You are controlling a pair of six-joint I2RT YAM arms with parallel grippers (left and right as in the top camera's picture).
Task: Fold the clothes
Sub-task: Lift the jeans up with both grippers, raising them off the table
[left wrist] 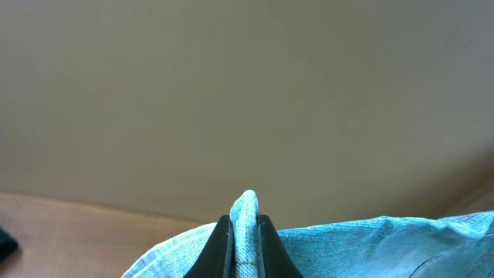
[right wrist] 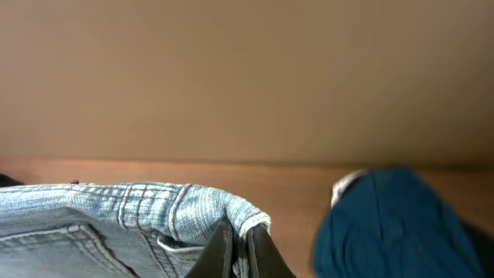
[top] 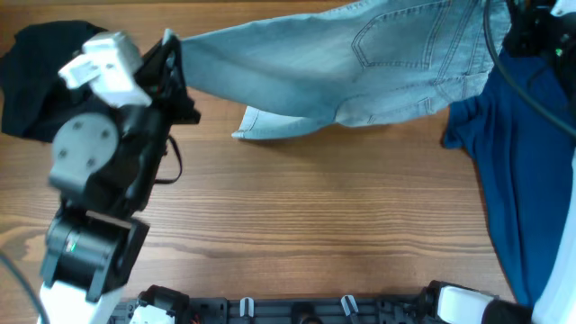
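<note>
Wooden worktop (top: 315,207), seen from overhead, with three garments along its far and right sides. The pale-blue denim shorts (top: 360,72) hang stretched sideways in the air, high above the far part of the worktop between the two grippers, a stitched back pocket facing up and one leg hem trailing toward the middle. The dark-blue garment (top: 526,171) lies down the right edge, its upper corner well below the raised right end of the shorts. The left arm (top: 99,180) reaches up from the near edge, partly covering the black garment (top: 36,81) bunched in the far-left corner. The left gripper (top: 173,43) is closed on the left end of the shorts; the left wrist view shows a fold of denim pinched between its fingers. The right gripper (right wrist: 239,235) is closed on the waistband end, where the right wrist view shows belt-loop stitching just beside the fingers.
</note>
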